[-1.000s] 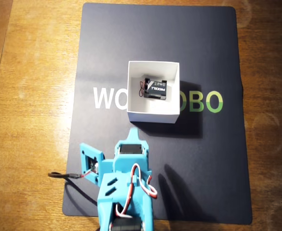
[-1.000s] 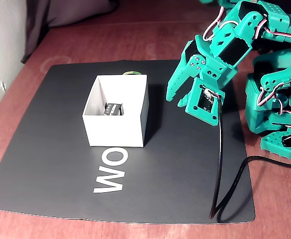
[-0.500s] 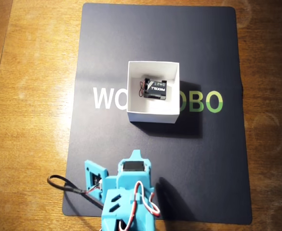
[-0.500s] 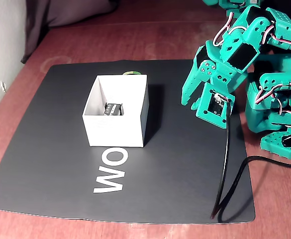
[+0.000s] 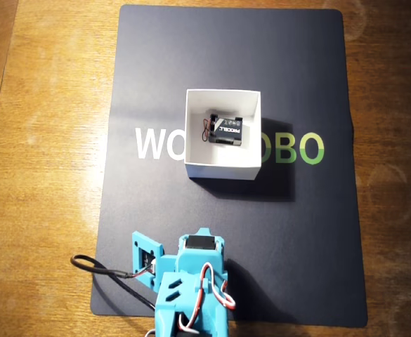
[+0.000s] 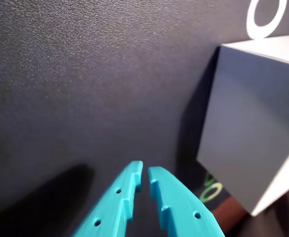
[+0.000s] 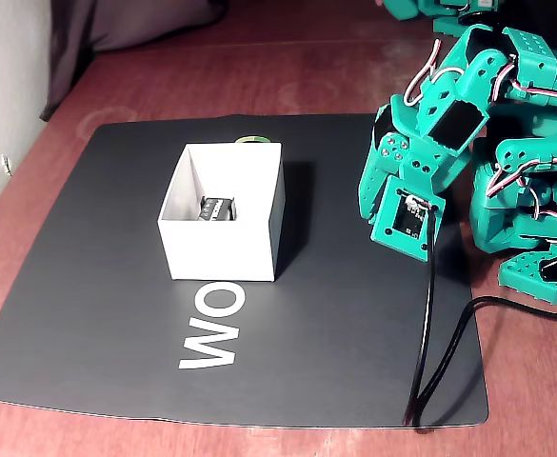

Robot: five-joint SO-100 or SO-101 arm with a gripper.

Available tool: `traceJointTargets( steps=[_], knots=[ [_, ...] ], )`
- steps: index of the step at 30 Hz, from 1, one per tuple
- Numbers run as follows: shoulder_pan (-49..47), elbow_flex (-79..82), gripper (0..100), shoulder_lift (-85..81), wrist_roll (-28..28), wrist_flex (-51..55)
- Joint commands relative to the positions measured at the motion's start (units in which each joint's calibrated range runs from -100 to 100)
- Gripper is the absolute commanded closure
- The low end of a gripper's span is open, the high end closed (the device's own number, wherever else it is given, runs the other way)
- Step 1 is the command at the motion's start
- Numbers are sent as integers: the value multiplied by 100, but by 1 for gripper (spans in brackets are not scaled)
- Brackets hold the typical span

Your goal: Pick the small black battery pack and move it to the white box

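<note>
The battery pack [image 5: 223, 129] lies flat inside the box [image 5: 221, 168], near its far wall in the overhead view, so the delivery looks done. The gripper [image 6: 145, 174] hangs apart from the box over the mat [image 5: 303, 232], fingers nearly together and empty.

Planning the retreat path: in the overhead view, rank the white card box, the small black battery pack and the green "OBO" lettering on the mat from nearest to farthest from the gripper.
From the turquoise gripper at the mat's lower edge:
1. Square white card box, near wall straight above it.
2. Small black battery pack, inside the box, toward its far wall.
3. Green "OBO" lettering, right of the box.
</note>
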Motion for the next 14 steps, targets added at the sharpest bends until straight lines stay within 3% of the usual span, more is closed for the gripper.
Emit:
traceJointTargets(
  steps=[1,14],
  knots=[
    [163,185,99,-39,23,-191],
    [374,720,99,-1241,23,300]
  ],
)
